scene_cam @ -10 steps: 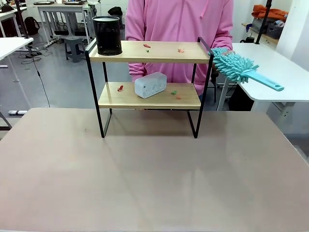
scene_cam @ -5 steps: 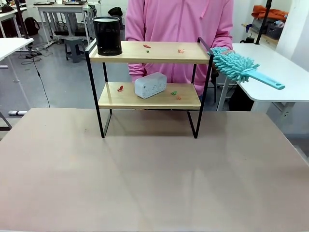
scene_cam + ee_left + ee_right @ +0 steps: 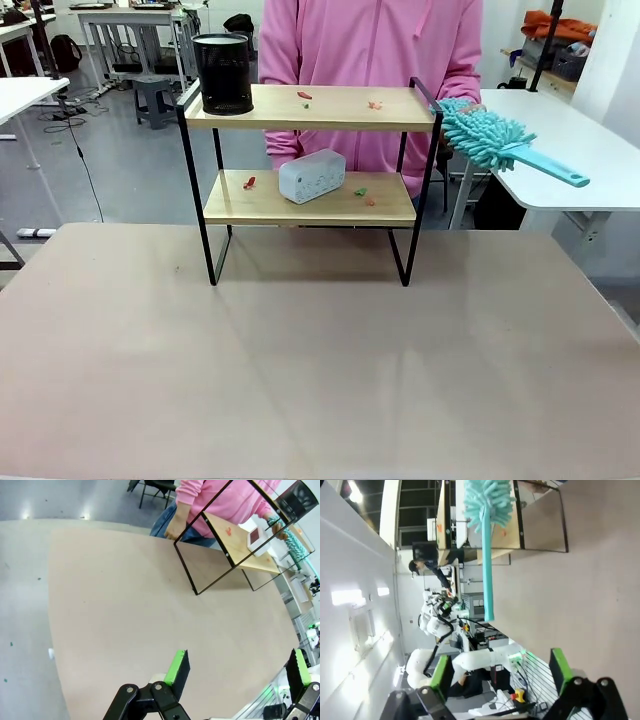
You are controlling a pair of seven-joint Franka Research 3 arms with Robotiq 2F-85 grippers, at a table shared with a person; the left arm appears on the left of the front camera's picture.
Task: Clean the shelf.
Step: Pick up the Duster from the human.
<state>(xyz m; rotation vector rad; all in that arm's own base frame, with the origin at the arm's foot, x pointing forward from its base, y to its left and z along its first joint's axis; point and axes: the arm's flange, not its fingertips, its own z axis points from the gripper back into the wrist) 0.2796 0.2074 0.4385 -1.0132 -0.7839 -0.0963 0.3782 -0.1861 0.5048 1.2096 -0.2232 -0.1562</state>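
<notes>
Black left pincer (image 3: 238, 666), green pads (image 3: 176, 664), person's pink zipped top (image 3: 370, 50)

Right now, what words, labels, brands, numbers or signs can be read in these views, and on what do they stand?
No text can be read anywhere.
The white box on the lower board of the shelf has faint marks on its face, too blurred to read.
The black mesh cup and the teal duster show no print.

The front view faces the shelf (image 3: 340, 108) squarely from across the tabletop (image 3: 300, 370), at middling range. The left wrist view hangs low over the tabletop, well back from the shelf, seeing it obliquely. The right wrist view, rolled sideways, seems to face the shelf's end from farther off. All three share the shelf.
</notes>
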